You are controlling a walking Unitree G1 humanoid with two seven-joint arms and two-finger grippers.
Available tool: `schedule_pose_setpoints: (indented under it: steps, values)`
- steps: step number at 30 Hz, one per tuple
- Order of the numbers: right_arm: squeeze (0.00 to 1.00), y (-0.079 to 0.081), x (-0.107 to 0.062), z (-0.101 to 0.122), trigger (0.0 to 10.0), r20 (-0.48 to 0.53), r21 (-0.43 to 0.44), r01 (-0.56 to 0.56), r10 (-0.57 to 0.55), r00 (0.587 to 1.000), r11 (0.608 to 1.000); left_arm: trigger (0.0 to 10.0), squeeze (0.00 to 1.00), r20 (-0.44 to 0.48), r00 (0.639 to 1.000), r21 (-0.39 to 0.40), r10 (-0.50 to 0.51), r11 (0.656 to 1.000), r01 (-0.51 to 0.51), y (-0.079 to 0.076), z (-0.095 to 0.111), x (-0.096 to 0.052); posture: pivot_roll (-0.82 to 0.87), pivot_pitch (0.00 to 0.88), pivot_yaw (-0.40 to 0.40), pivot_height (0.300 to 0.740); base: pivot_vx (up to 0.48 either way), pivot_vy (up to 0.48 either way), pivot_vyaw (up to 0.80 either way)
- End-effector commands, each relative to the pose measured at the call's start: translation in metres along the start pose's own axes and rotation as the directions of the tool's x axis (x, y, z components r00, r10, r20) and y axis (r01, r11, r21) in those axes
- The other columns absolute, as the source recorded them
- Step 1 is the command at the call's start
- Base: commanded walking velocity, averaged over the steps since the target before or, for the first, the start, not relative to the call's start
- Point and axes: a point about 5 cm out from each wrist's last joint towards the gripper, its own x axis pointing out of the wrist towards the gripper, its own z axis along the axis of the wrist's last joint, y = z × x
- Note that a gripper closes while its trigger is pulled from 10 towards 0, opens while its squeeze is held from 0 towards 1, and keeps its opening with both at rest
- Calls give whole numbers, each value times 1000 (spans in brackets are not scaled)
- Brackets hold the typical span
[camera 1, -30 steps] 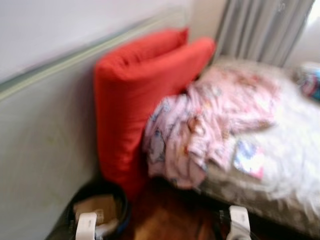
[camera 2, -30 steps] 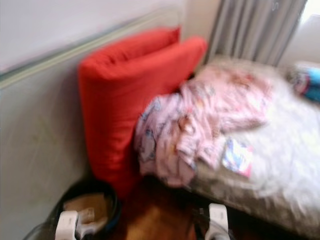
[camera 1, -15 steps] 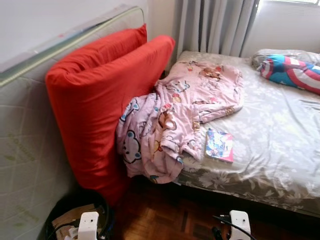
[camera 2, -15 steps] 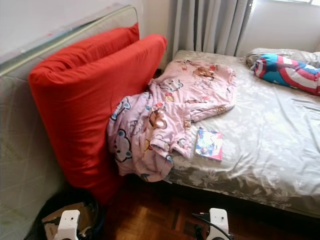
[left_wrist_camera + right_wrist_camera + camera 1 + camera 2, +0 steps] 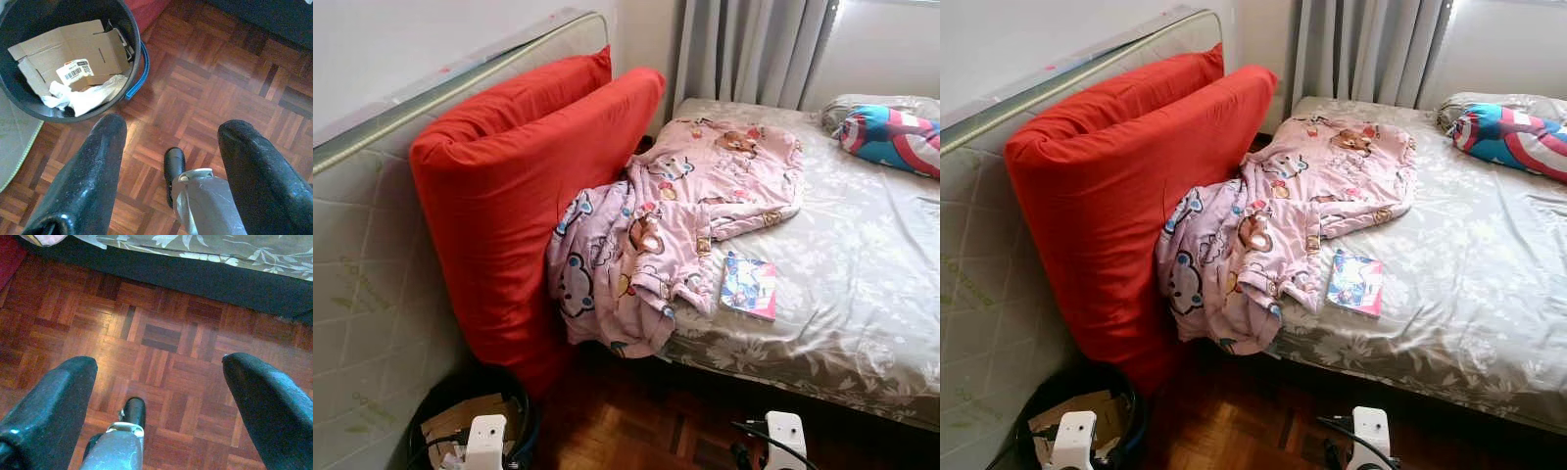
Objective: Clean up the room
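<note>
Both grippers hang low over the floor, fingers spread wide and holding nothing: the left gripper beside a round black bin, the right gripper near the dark bed base. The floor is glossy reddish parquet in small blocks. The bin holds flattened cardboard with a barcode label and crumpled white paper. Above it, a thick red cushion leans on a quilted upright mattress. A rumpled pink cartoon-print blanket spills off the bed's edge; its grey floral sheet carries a thin book and a striped pillow. Grey pleated curtains hang behind.
</note>
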Motion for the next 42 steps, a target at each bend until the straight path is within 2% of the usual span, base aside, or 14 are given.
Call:
schedule_pose_setpoints:
  steps: [1, 42]
  values:
    - [0, 0, 1, 3, 10000, 6, -6, -3, 3, 1000, 1000, 10000, 0, -14, 1000, 11, 1, 1000, -1, 1, -2, 0, 70, 0, -2, 740, 0, -274, 0]
    - [0, 0, 1, 5, 10000, 7, -23, -9, 10, 1000, 1000, 10000, 0, -12, 1000, 5, -2, 1000, 2, 0, -1, 0, 72, 0, -4, 740, 0, -293, 0]
